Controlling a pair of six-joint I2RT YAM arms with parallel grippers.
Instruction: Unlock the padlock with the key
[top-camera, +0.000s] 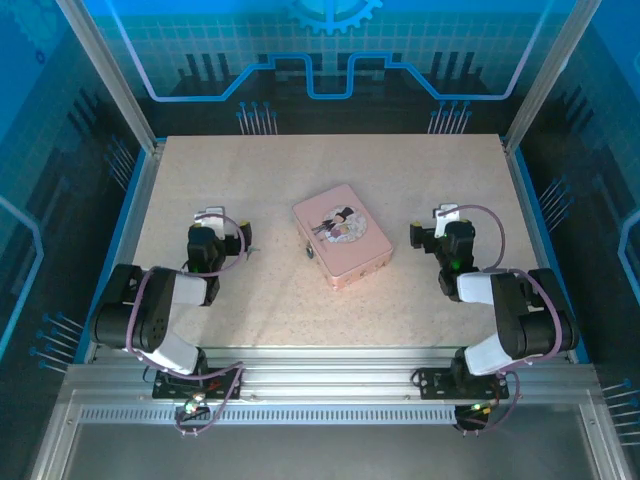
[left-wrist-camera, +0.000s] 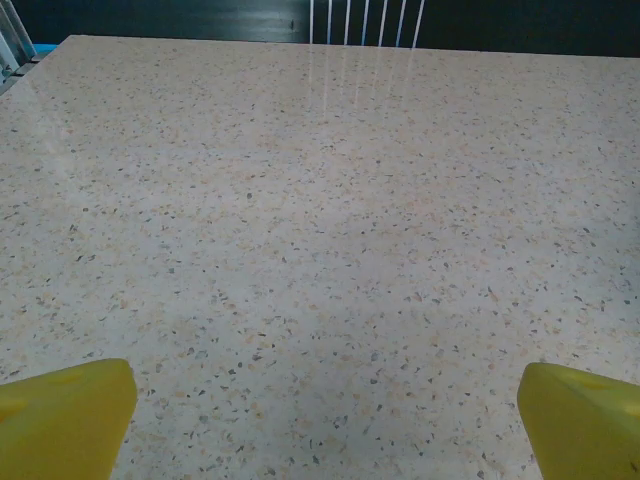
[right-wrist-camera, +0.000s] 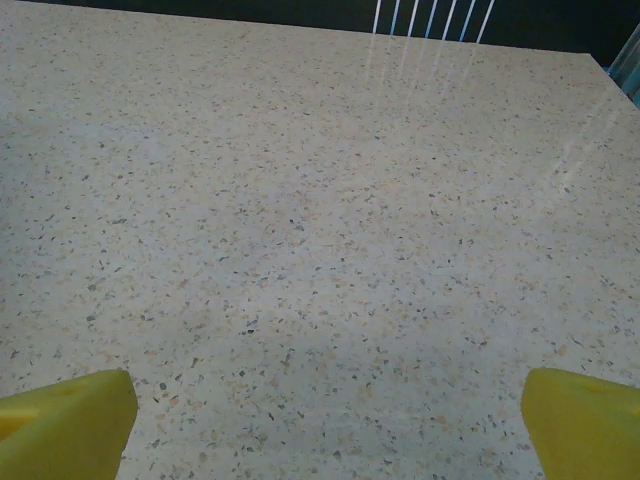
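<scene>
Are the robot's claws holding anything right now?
No, nothing. The left claw and the right claw are both open above the bare table.

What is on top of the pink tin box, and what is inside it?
The pink tin box carries a printed picture of a figure on its lid. The lid is shut, so the inside cannot be seen. A tiny dark padlock sits at its left edge.

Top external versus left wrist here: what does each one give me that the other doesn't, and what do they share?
Top external: a pink rectangular picture-lidded tin box mid-table, a tiny dark metal padlock at its left side, the left arm and right arm flanking it. Left wrist: the left gripper up close, yellow jaws spread wide. Shared: the speckled beige table.
</scene>
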